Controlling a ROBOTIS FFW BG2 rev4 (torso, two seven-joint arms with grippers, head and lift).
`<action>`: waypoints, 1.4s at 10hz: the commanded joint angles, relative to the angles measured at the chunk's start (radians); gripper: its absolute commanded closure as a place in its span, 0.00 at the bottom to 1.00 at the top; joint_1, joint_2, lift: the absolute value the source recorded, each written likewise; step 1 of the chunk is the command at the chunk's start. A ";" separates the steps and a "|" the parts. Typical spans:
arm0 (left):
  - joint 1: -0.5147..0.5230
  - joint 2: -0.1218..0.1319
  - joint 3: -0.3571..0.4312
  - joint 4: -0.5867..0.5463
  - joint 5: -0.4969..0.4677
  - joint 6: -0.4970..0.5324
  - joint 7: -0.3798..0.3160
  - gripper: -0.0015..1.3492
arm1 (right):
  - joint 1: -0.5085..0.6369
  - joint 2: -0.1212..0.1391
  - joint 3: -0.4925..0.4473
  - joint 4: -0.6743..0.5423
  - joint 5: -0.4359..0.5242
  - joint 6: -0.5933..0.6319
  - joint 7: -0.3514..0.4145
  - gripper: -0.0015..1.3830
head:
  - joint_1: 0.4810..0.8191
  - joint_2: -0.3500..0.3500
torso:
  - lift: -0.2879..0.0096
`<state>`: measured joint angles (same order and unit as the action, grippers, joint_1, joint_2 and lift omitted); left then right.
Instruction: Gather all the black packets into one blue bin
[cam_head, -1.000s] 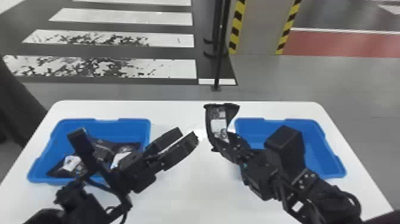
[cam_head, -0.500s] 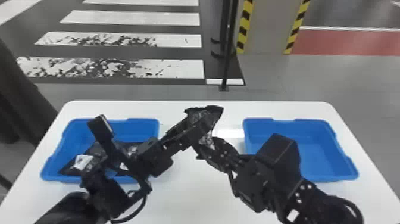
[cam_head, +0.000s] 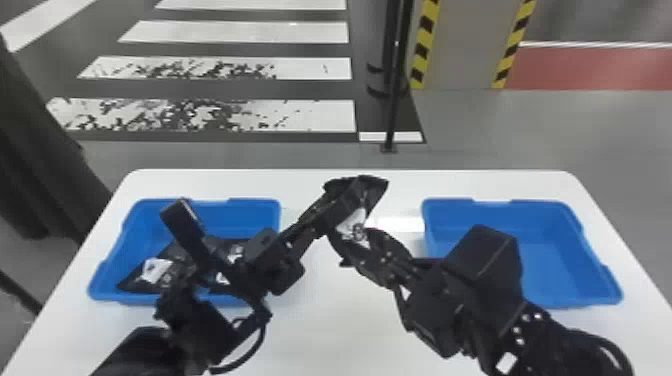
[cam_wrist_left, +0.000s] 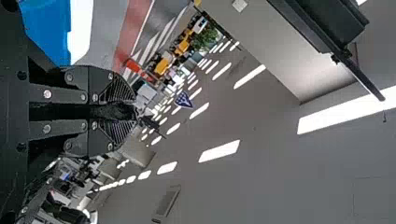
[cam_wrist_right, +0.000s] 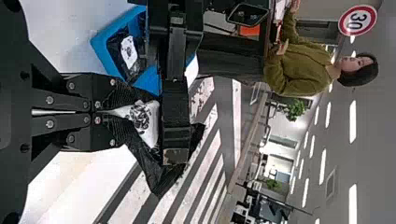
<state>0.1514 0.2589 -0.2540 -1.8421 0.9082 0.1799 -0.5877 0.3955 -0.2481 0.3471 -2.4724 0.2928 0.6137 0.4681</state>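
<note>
Black packet (cam_head: 371, 197) up off the surface (cam_head: 350, 325), between the two bins, with both my grippers on it. Right gripper (cam_head: 356, 240): clenched on the packet's lower end by the white label, finger pads pressed close together in the right wrist view. Left gripper (cam_head: 345, 197): fingers nearly together, laid across the packet's upper part, dark film pinched between them. More black packets lie in the left blue bin (cam_head: 245, 210), white labels showing; exact count, I can't tell. Right blue bin (cam_head: 500, 220) sits behind my right arm.
</note>
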 joint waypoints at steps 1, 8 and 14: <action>0.001 -0.001 0.007 0.000 -0.009 -0.045 0.000 0.89 | 0.012 0.006 -0.024 0.007 -0.028 -0.003 0.000 0.72 | 0.63 0.50 | 0.60; 0.126 0.000 0.505 -0.002 -0.450 -0.074 -0.050 0.89 | 0.297 0.204 -0.588 0.260 -0.484 -0.265 0.038 0.14 | 0.63 0.52 | 0.60; -0.053 0.034 0.525 0.211 -0.687 -0.047 -0.050 0.20 | 0.382 0.239 -0.630 0.336 -0.584 -0.322 0.037 0.14 | 0.63 0.69 | 0.60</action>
<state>0.0951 0.2951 0.2830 -1.6324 0.1960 0.1306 -0.6374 0.7751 -0.0107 -0.2829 -2.1451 -0.2803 0.3093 0.5042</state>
